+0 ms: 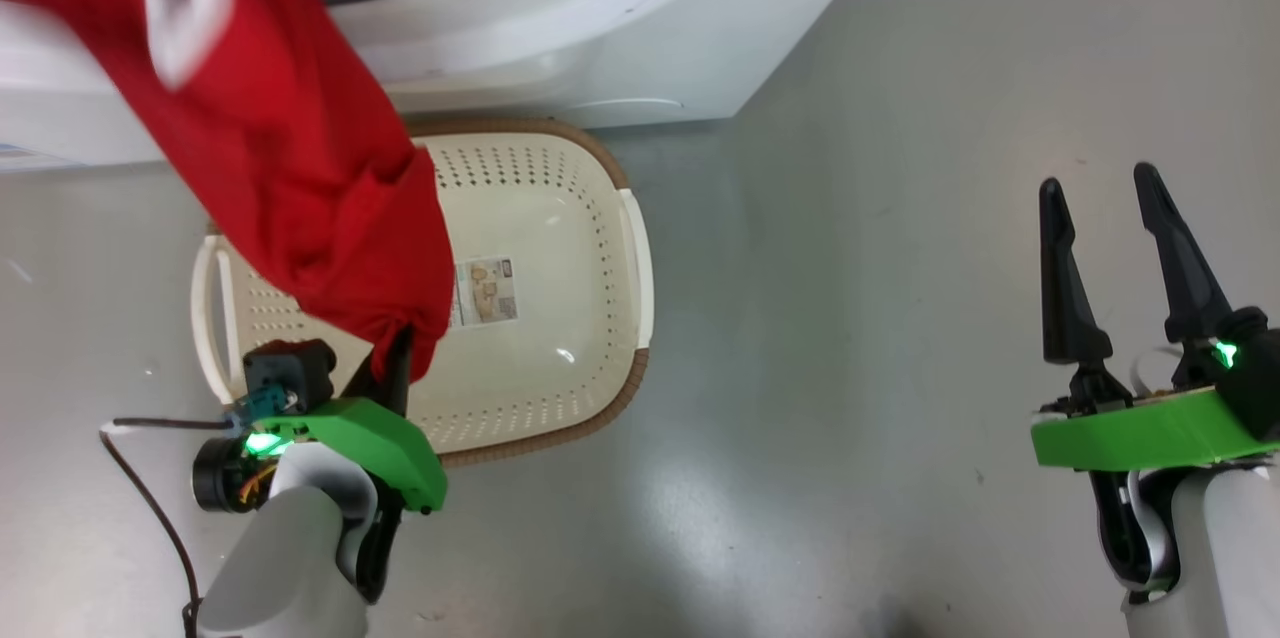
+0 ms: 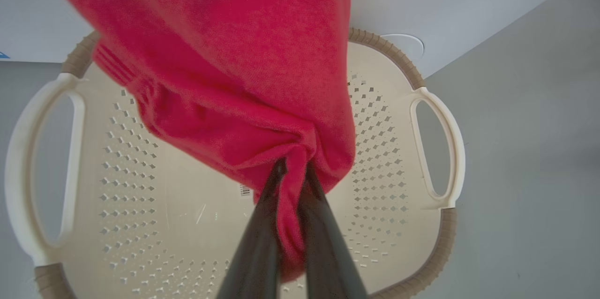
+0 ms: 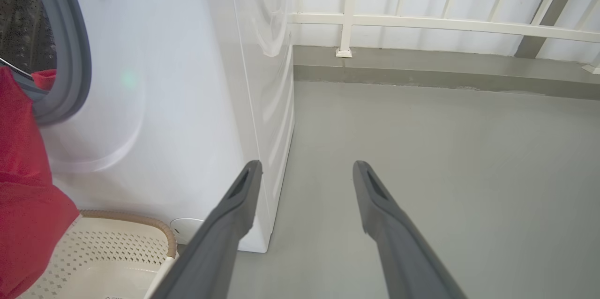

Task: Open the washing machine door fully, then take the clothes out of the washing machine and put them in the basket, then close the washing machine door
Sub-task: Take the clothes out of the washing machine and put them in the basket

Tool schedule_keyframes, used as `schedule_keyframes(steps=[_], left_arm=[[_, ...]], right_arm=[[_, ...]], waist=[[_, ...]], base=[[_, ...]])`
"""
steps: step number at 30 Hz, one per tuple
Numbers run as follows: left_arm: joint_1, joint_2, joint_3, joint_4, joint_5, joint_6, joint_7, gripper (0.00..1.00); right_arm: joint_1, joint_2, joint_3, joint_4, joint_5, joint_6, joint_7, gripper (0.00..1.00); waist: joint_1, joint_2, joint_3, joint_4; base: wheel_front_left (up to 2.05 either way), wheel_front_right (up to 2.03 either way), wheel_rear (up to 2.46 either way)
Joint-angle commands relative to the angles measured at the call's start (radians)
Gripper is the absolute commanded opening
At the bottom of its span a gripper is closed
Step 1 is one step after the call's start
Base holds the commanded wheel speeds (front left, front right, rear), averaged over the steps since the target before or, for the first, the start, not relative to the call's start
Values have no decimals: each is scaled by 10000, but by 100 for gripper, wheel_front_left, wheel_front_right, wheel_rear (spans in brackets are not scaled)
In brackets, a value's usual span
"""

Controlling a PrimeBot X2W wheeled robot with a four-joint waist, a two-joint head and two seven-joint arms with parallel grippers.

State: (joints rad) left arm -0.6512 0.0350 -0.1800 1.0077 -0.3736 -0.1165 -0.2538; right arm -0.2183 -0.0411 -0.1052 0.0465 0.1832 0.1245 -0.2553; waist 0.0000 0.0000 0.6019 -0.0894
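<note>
A red garment [image 1: 300, 168] is held by the left gripper [image 2: 293, 167], whose two dark fingers are pressed nearly together on a bunched fold of the cloth, above the inside of the basket [image 1: 560, 208]. The garment's long axis is stretched on a slant, from the pinched near end over the basket up and away to the far left, towards the front of the washing machine [image 1: 600, 28]. Its far end is blurred and cut off by the edge of the head view, and a white patch there is too smeared for its shape to be made out. The basket is stood on the grey floor [image 1: 850, 318] just in front of the machine, its long axis running left to right; its left part and part of its label sticker [image 1: 490, 291] are hidden behind the cloth. In the right wrist view a scrap of red is seen inside the grey rubber ring [image 3: 75, 55], and whether it belongs to the same garment cannot be told. The right gripper [image 1: 1095, 176] is held well apart to the right over bare floor, its fingers spread wide with nothing between them
</note>
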Motion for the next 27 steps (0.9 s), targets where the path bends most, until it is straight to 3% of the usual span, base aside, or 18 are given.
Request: schedule_keyframes(steps=[1,11,18,19,20,21,27], left_arm=[[-41,163,159,138,-70,-82,-79,0],[-686,157,-35,1357,-365,-134,-79,0],[-913,302,89,1223,-162,57,-79,0],[-920,314,109,1183,-117,93,-79,13],[-929,316,177,1142,-120,131,-79,47],[-931,314,288,1129,-177,158,-80,100],[-1124,283,507,1437,-274,151,-80,100]], right_arm=[[-138,-91,280,-284,7,62,-65,100],[-237,-91,267,-399,-9,62,-65,100],[-284,-91,279,-418,-3,62,-65,100],[-292,-91,273,-412,-3,62,-65,100],[-297,-91,265,-402,-3,62,-65,100],[-299,-91,263,-393,0,62,-65,100],[-342,-91,310,-332,36,62,-65,100]], waist=[[0,0,142,-127],[0,0,570,-313],[0,0,721,-364],[0,0,732,-366],[0,0,736,-364],[0,0,736,-361],[0,0,651,-300]], base=[[0,0,0],[0,0,0],[0,0,0],[0,0,0],[0,0,0],[0,0,0],[0,0,0]])
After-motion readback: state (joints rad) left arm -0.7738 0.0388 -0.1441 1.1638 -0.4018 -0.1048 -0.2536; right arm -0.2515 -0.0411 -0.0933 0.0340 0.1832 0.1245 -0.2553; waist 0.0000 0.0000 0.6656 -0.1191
